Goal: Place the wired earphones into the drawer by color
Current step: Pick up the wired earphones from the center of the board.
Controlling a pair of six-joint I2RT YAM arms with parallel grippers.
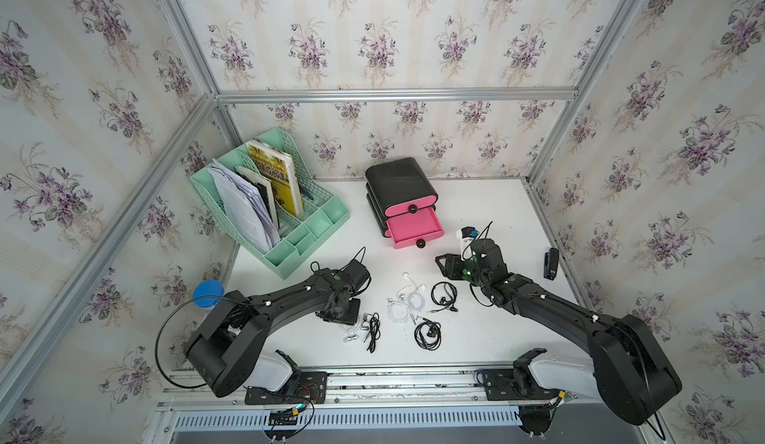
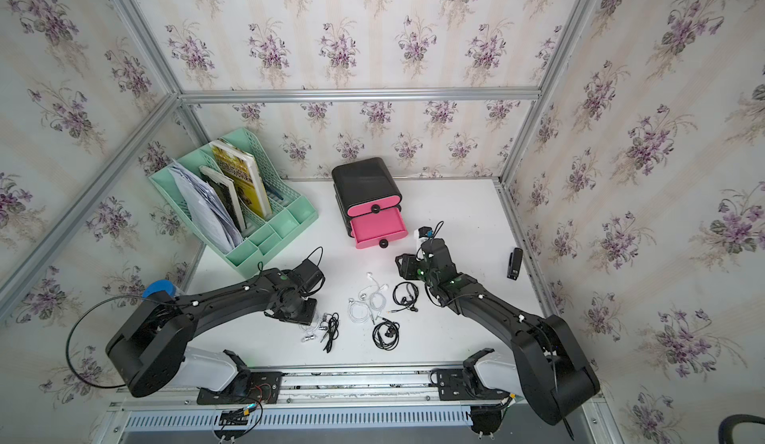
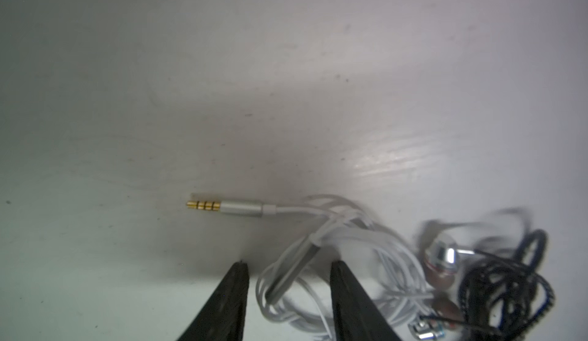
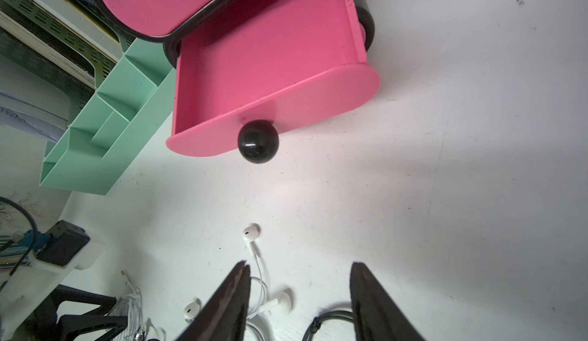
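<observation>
Left gripper (image 3: pixel 289 261) astride white earphones (image 3: pixel 350 234) — black bundle (image 3: pixel 506 285) blurred, cropped

In the lower middle of both top views, a white earphone bundle (image 1: pixel 407 302) sprawls loose, its earbuds splayed toward the top of the frame. Just right of it lies a black coil (image 1: pixel 443 295); below them sits a second black coil (image 1: pixel 427 335). Further left, a stretched black bundle (image 1: pixel 374 330) touches, perhaps overlaps, a pale silver-budded bundle (image 3: pixel 346 233), whose gold jack plug (image 3: pixel 203 205) lies flat. Above centre, the pink drawer (image 1: pixel 412 224) stands pulled out, its floor showing.
</observation>
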